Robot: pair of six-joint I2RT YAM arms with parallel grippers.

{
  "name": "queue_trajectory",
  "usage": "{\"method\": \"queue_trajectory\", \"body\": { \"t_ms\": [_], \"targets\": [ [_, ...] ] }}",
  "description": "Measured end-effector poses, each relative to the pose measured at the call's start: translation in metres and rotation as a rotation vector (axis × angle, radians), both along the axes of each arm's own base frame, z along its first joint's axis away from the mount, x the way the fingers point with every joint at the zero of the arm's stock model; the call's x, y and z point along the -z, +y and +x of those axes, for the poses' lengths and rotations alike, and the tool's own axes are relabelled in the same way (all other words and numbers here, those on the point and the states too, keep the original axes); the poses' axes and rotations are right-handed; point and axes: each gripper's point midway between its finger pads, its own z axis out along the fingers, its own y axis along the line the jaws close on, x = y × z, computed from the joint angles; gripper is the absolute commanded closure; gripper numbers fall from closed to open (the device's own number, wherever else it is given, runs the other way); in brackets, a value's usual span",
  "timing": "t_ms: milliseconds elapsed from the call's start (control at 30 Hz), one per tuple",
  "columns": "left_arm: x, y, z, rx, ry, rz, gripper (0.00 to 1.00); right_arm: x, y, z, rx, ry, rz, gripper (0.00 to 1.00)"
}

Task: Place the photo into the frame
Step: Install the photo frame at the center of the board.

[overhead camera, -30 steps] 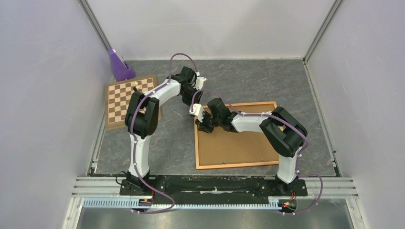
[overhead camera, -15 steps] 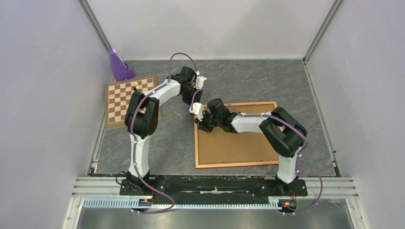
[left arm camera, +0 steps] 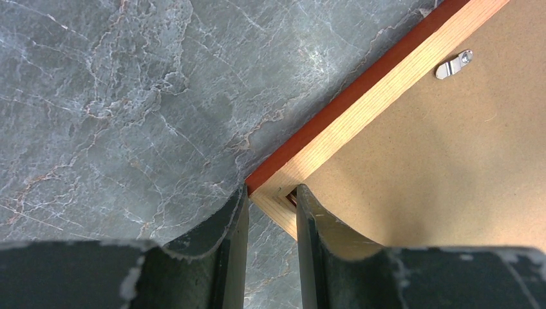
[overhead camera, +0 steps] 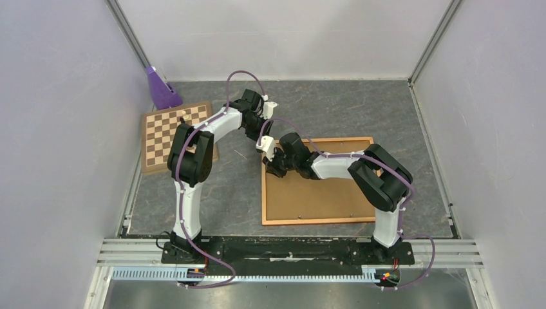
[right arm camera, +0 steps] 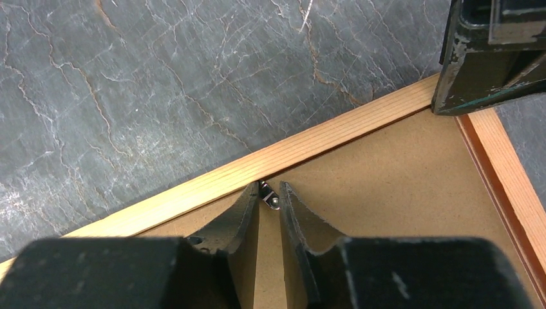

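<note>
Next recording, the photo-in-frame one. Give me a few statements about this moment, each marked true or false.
1. The frame lies back-up, with its brown backing panel showing. True.
2. The left gripper straddles a corner of the frame. True.
3. The right gripper hovers over the chessboard. False: its fingers are closed on a small metal tab at the edge of the backing panel.
4. The photo lies face-up in plain view. False: no photo shows, only the backing panel.
5. The chessboard rests on the frame. False: it lies apart, to the frame's left.
</note>
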Motion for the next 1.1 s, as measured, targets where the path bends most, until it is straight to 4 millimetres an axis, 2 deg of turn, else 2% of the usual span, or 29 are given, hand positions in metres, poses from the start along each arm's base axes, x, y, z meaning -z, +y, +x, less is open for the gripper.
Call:
{"method": "queue_trajectory", "body": {
  "t_ms": [133, 300, 400, 867, 1100],
  "targets": [
    [0.000, 0.000, 0.000, 0.001, 0.000, -0.002, 0.87, 0.000, -0.001, 0.001, 0.008, 0.007, 0.004, 0.77],
    [0.000, 0.000, 0.000, 0.000, 0.000, -0.002, 0.87, -0.001, -0.003, 0.004, 0.022, 0.013, 0.010, 0.63],
    [0.000, 0.000, 0.000, 0.000, 0.000, -0.003, 0.87, -0.001, -0.006, 0.008, 0.035, 0.012, 0.011, 0.58],
    [0.000, -0.001, 0.000, 0.001, -0.002, -0.004, 0.87, -0.003, -0.034, 0.021, 0.099, 0.030, -0.038, 0.58],
    [0.000, 0.000, 0.000, 0.000, -0.001, -0.003, 0.88, -0.018, -0.052, 0.035, 0.161, -0.009, -0.059, 0.59]
  ]
}}
